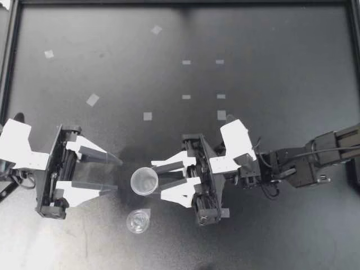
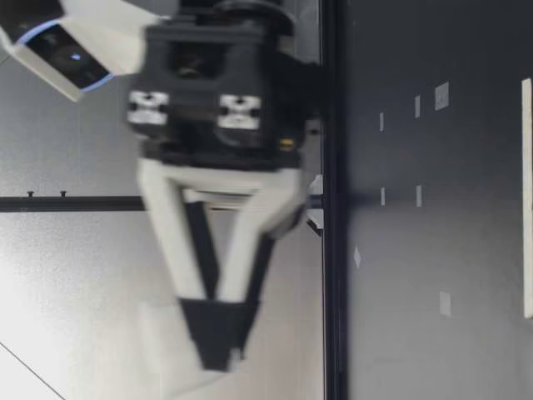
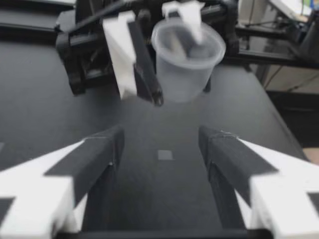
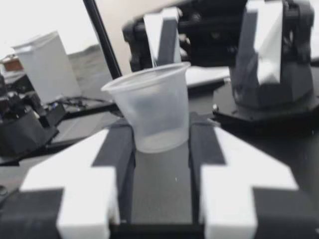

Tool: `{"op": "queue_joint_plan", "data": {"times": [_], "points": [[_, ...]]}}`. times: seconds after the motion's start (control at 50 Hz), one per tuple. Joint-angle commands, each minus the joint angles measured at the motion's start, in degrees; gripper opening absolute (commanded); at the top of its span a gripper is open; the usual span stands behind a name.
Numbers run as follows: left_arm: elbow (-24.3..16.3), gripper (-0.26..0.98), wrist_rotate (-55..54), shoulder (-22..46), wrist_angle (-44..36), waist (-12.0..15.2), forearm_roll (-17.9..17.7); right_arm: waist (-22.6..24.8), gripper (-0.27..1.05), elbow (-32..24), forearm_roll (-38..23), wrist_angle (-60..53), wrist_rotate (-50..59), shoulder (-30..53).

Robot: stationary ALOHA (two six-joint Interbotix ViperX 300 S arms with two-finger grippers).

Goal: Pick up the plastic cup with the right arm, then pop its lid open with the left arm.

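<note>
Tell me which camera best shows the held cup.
Right wrist view: the clear plastic cup sits close, gripped upright by the right tool. Top view looks down into it; left wrist shows it farther off; low view, not clearly.

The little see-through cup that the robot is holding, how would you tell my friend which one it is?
Start at the big black table and find my right claw, the one reaching in toward the middle. The small clear plastic cup is held in that claw, mouth up. The other clear plastic cup close by stands alone on the table, with no claw touching it.
</note>
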Motion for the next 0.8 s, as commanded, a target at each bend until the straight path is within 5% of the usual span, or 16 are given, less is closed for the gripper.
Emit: {"op": "queue_joint_plan", "data": {"times": [0.0, 0.78], "points": [[-0.53, 0.57, 0.79, -0.35, -0.18, -0.09, 0.0, 0.18, 0.27, -0.7, 0.0, -0.7, 0.09, -0.35], [-0.53, 0.57, 1.14, -0.26, -0.18, 0.0, 0.0, 0.18, 0.27, -0.62, -0.09, 0.88, -0.18, -0.7]]}}
